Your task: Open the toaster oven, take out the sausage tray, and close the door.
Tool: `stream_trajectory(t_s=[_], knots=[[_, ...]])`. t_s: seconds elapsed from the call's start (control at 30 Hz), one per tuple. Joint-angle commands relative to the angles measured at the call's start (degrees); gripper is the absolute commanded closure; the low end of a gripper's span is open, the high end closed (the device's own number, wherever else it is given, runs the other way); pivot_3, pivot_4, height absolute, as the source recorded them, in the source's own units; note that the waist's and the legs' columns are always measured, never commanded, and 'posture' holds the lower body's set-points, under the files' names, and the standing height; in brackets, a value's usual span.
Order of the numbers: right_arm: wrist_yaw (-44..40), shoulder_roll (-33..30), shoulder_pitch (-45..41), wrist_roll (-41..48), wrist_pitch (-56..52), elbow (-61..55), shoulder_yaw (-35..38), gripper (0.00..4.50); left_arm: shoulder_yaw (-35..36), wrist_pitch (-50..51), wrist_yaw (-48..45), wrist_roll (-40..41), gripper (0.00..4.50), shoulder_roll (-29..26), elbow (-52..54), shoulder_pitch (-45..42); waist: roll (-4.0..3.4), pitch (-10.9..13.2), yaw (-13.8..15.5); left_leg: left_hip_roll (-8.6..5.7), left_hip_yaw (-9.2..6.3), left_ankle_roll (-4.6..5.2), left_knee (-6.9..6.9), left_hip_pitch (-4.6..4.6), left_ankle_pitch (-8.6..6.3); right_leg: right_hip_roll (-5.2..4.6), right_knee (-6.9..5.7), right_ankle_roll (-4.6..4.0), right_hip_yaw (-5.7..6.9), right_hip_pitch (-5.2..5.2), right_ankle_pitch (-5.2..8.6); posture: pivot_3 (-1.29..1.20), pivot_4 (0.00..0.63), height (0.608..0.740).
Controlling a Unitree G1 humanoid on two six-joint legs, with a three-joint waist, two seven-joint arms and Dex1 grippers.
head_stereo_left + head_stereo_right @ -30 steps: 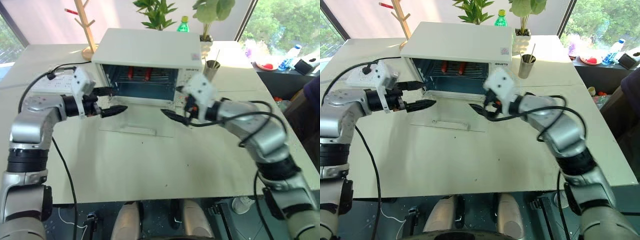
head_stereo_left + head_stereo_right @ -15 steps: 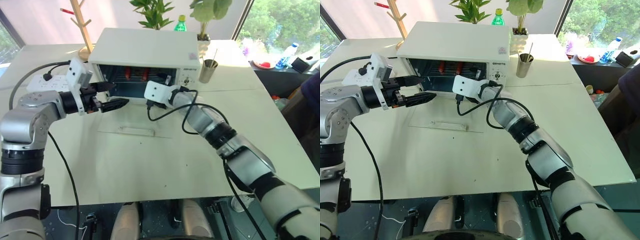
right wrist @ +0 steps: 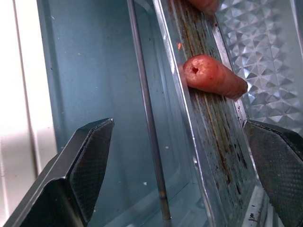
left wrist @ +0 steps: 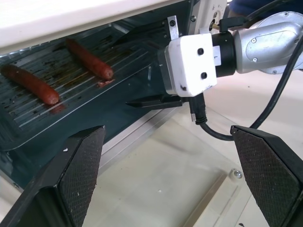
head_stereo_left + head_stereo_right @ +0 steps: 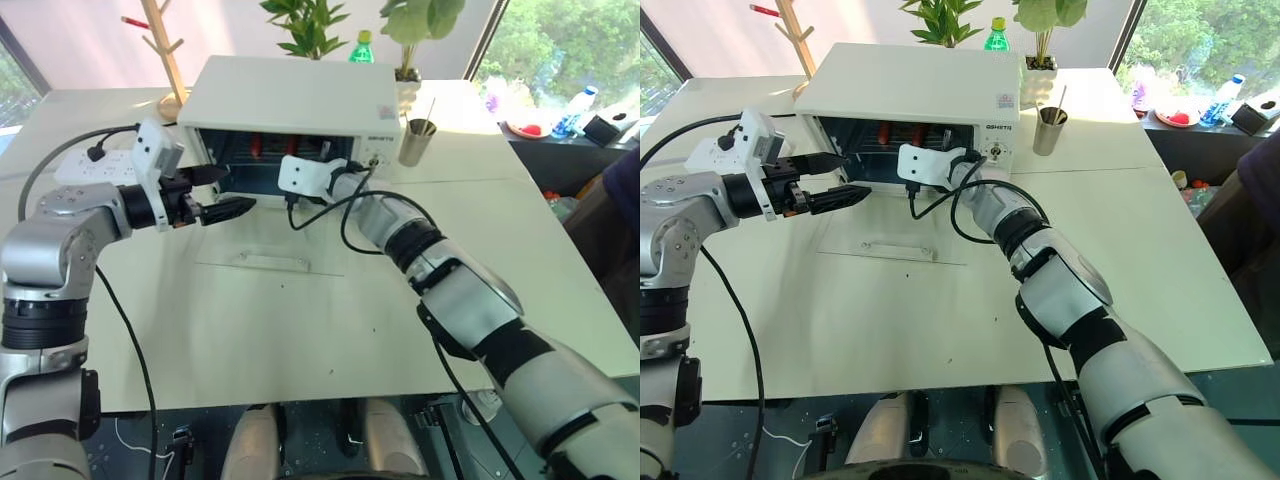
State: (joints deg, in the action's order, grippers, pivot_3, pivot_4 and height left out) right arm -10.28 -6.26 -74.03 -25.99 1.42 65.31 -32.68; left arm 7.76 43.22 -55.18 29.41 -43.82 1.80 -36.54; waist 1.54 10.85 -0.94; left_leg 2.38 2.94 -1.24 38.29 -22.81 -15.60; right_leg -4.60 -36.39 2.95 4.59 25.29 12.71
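Table (image 5: 300, 330) surface is pale and wide, and it carries everything. On it, in front of the oven, the door (image 5: 270, 262) lies folded down flat, a clear glass panel with its bar handle toward the robot.

Above the left side of the door hovers the left gripper (image 5: 222, 195). Its 2 black fingers stand wide apart and hold nothing. It points toward the oven mouth, just beside the left front corner.

A little farther, the right gripper (image 4: 151, 66) reaches into the open mouth of the toaster oven (image 5: 300, 100). Its 2 fingers are spread wide, 1 above and 1 below the front edge of the sausage tray (image 3: 208, 123), and I see no contact with the tray. The white wrist block sits just outside the opening, near the control panel.

The sausage tray is inside the oven cavity, resting on the rack. It is shiny metal, ridged and stained brown. 2 red sausages (image 4: 90, 59) lie on it, apart from each other.

A metal cup stands at the oven's right, and behind the oven stand a green bottle (image 5: 362, 48), potted plants and a wooden stand. A white power strip (image 5: 95, 165) lies at the left.
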Motion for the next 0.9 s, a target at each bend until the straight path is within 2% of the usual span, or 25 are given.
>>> stream_trajectory(t_s=[0.03, 0.13, 0.43, 0.53, 0.6, 0.63, 0.9], knots=[[1.5, -0.6, -2.9, -0.7, 1.2, 1.1, 2.2, 0.89, 1.0, -1.2, -0.7, 0.8, 0.0, -0.6, -0.5, -2.3, 0.0, 0.0, 0.0, 0.0, 0.0, 0.0, 0.0, 0.0, 0.0, 0.0, 0.0, 0.0, 0.0, 0.0, 0.0, 0.0, 0.15, 0.717], [2.0, -0.4, -2.8, -1.1, 1.3, 1.4, 2.4, 2.39, 0.9, -2.1, -1.3, 0.3, 0.0, -0.8, -2.6, -3.5, 0.0, 0.0, 0.0, -0.01, -0.02, -0.02, 0.0, -0.01, 0.01, 0.0, -0.01, 0.0, 0.01, 0.0, 0.0, 0.0, 0.15, 0.717], [1.9, 0.1, -2.1, -2.1, 1.5, 1.2, 2.7, 2.39, -0.1, -4.3, -3.3, -0.6, 0.0, -0.8, -8.1, -6.6, 0.0, 0.0, 0.0, -0.01, -0.03, -0.03, 0.0, -0.04, 0.02, 0.0, 0.0, 0.0, 0.01, 0.01, 0.0, 0.0, 0.15, 0.717], [1.8, 0.1, -1.8, -2.5, 1.8, 1.0, 2.8, 3.21, -1.3, -5.6, -5.9, -1.6, 0.0, -1.2, -13.4, -9.7, 0.0, 0.0, 0.0, -0.02, -0.02, -0.03, 0.0, -0.03, 0.02, 0.0, -0.01, 0.0, 0.01, 0.01, 0.0, 0.0, 0.15, 0.717], [1.8, 0.2, -1.5, -2.7, 1.7, 0.7, 2.9, 4.2, -3.2, -5.7, -9.3, -2.7, 0.0, -1.9, -18.2, -12.8, 0.08, 0.0, -0.1, -0.03, -0.03, -0.03, 0.0, -0.03, 0.02, 0.01, -0.03, 0.0, 0.02, 0.01, 0.0, 0.0, 0.15, 0.717], [1.6, 0.3, -1.3, -3.0, 1.6, 0.2, 3.0, 4.44, -4.3, -6.3, -11.3, -3.3, 0.0, -2.3, -20.0, -14.0, 0.15, -0.1, -0.1, -0.05, -0.02, -0.03, 0.0, -0.02, 0.02, 0.03, -0.03, 0.0, 0.02, 0.01, 0.0, 0.0, 0.15, 0.717], [0.0, 0.3, 1.7, -4.5, 0.4, -5.6, 3.3, 4.44, -9.5, -12.6, -20.4, -9.2, 0.0, -2.5, -34.0, -22.7, 0.15, -0.1, -0.2, -0.05, -0.02, -0.03, -0.02, -0.08, 0.02, 0.04, -0.03, 0.01, 0.05, 0.05, 0.0, 0.0, 0.15, 0.717]])
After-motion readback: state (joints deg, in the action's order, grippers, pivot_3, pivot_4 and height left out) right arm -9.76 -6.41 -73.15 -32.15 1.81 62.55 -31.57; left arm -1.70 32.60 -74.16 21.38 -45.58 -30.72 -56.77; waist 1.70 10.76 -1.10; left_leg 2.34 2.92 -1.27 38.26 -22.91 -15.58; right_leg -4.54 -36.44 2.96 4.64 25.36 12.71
